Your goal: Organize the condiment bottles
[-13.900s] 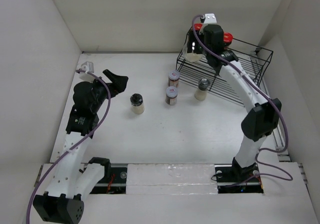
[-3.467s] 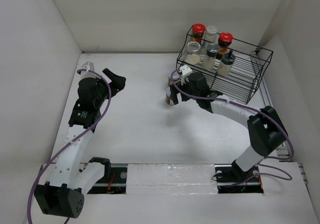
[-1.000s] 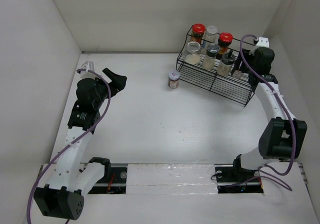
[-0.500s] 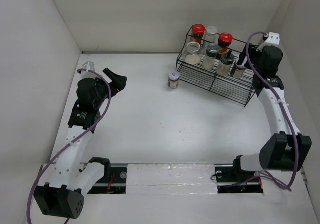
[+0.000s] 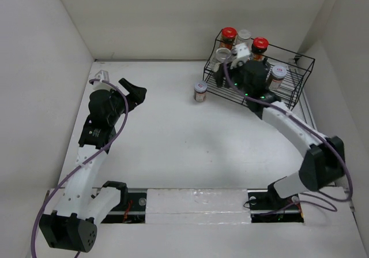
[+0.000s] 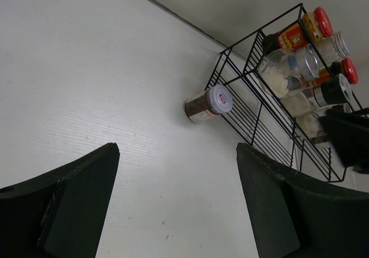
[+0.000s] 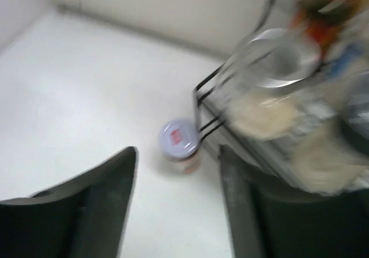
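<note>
A black wire rack (image 5: 290,99) stands at the far right of the white table (image 5: 173,148).

- Motion smears the right wrist view: the spice jars (image 7: 271,96) in the wire rack (image 7: 200,96) run together, labels unreadable
- From above, the right arm (image 5: 251,73) covers perhaps two or three front-row jars
- The fingers (image 6: 75,212) of the left gripper (image 6: 177,148) are cut off by their view's lower edge

Glass jars (image 5: 200,91), wire rack (image 5: 290,90), matt tabletop (image 5: 173,137)
</note>
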